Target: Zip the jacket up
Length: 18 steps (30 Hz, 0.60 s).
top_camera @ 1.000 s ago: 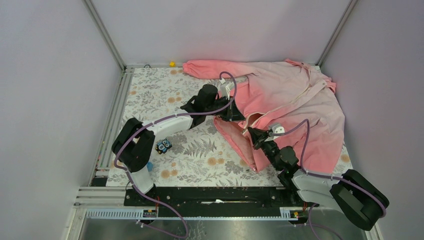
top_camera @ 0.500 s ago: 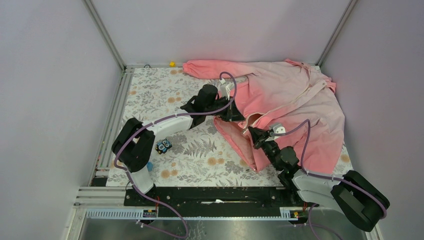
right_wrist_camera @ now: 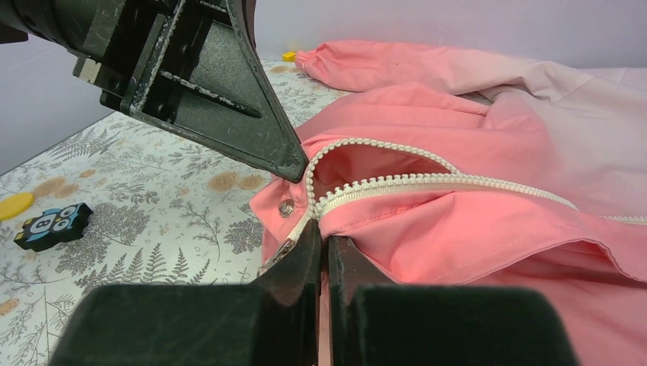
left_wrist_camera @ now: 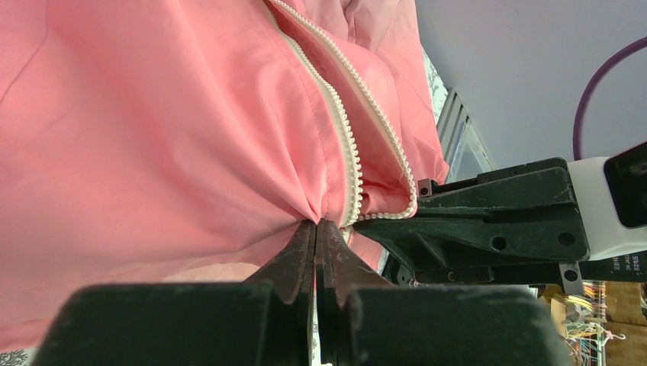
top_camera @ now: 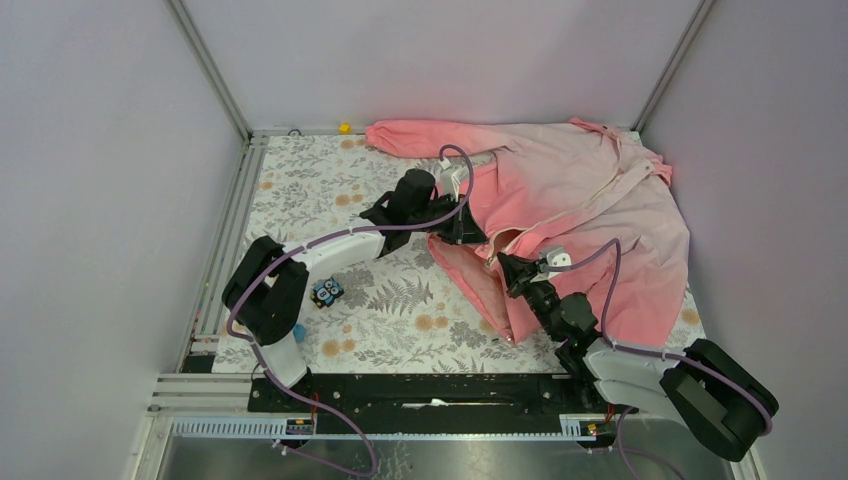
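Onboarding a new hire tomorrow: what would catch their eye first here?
A pink jacket sprawls over the far right of the floral table. The left gripper and right gripper are both pinched shut on its fabric at the near end of the open white zipper. A small blue-and-black toy lies to the left.

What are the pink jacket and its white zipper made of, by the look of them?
The jacket: thin matte woven cloth, perhaps cotton; it creases and bunches softly. The zipper: chunky, evenly moulded white teeth, so probably plastic.
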Each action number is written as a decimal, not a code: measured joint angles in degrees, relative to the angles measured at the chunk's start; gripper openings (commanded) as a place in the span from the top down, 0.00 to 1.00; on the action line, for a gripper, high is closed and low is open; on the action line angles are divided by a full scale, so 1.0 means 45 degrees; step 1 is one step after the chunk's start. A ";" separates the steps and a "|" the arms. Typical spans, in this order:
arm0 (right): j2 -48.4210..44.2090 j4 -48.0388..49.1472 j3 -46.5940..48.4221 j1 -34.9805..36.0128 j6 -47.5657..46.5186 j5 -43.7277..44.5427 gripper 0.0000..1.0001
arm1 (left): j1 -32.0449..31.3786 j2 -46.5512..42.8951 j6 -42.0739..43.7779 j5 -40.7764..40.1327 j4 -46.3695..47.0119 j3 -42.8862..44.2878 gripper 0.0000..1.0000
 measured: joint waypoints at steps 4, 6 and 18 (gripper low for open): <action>0.0321 0.0311 0.0000 0.0000 0.0000 0.0019 1.00 | 0.0000 0.0000 0.0010 0.0015 -0.0010 0.0000 1.00; 0.0641 0.0539 0.0000 -0.0005 -0.0005 0.0024 1.00 | 0.0000 -0.0005 0.0015 0.0024 -0.0039 0.0000 1.00; 0.1224 0.1020 0.0000 -0.0005 -0.0335 -0.0010 1.00 | 0.0000 -0.0165 0.0369 0.0073 -0.1185 0.0209 1.00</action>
